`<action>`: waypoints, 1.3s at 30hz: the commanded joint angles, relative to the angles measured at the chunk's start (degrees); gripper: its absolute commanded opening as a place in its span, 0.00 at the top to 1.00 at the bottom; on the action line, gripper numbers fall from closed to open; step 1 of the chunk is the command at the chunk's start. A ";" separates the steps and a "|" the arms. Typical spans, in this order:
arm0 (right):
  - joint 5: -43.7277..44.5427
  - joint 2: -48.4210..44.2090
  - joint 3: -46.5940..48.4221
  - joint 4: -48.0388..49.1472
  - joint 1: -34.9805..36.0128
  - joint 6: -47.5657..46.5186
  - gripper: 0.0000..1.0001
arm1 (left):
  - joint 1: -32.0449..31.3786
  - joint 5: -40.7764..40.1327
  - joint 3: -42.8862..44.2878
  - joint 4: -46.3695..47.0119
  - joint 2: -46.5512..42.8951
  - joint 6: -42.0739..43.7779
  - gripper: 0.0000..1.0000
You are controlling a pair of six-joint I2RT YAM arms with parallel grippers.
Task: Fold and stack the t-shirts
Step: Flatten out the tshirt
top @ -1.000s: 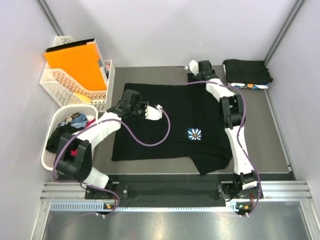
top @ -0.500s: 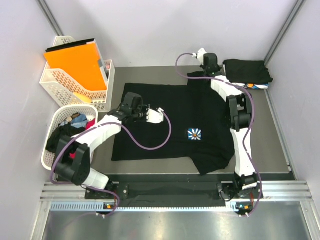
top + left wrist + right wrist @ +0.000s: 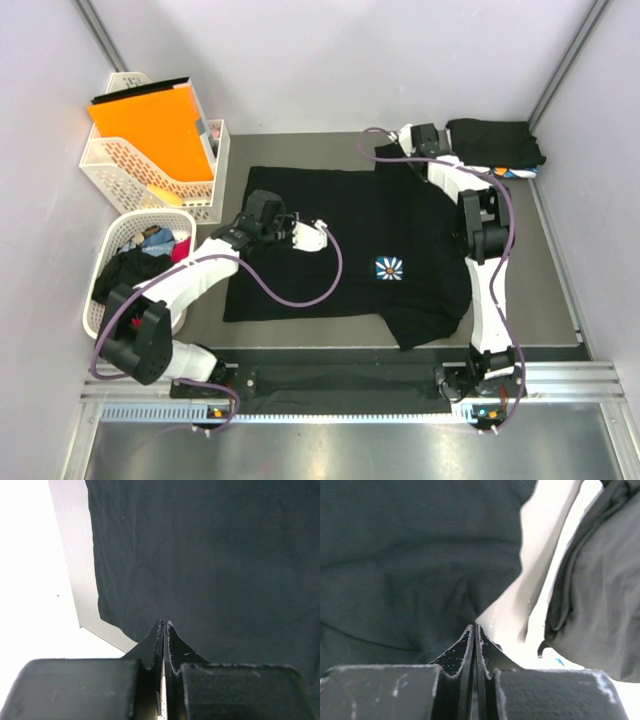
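With your left fingers [image 3: 152, 647] and right fingers [image 3: 462, 647] both pressed together, treat the black t-shirt [image 3: 340, 250] as limp and pinch its 12 o'clock edge.

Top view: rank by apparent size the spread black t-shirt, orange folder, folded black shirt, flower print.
Largest to smallest: spread black t-shirt, orange folder, folded black shirt, flower print. Folder stands nearer the camera.
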 commanded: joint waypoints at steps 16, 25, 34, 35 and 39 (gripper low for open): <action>-18.19 -4.01 10.05 -1.55 -1.38 8.62 1.00 | -1.04 -0.90 -0.11 1.10 -0.76 -0.75 1.00; -23.73 -1.80 10.95 -3.94 0.73 10.47 1.00 | -1.13 -0.90 1.30 1.10 1.00 -0.22 1.00; -25.05 -0.31 9.28 -5.53 2.05 10.82 1.00 | -1.13 -0.55 2.27 1.10 2.32 -0.04 1.00; -24.88 -0.22 9.19 -5.53 2.05 10.82 1.00 | -1.13 -0.64 2.35 1.18 2.41 0.04 1.00; -24.79 0.40 8.92 -6.05 2.05 10.74 1.00 | -1.13 -0.99 2.79 1.18 2.76 0.13 1.00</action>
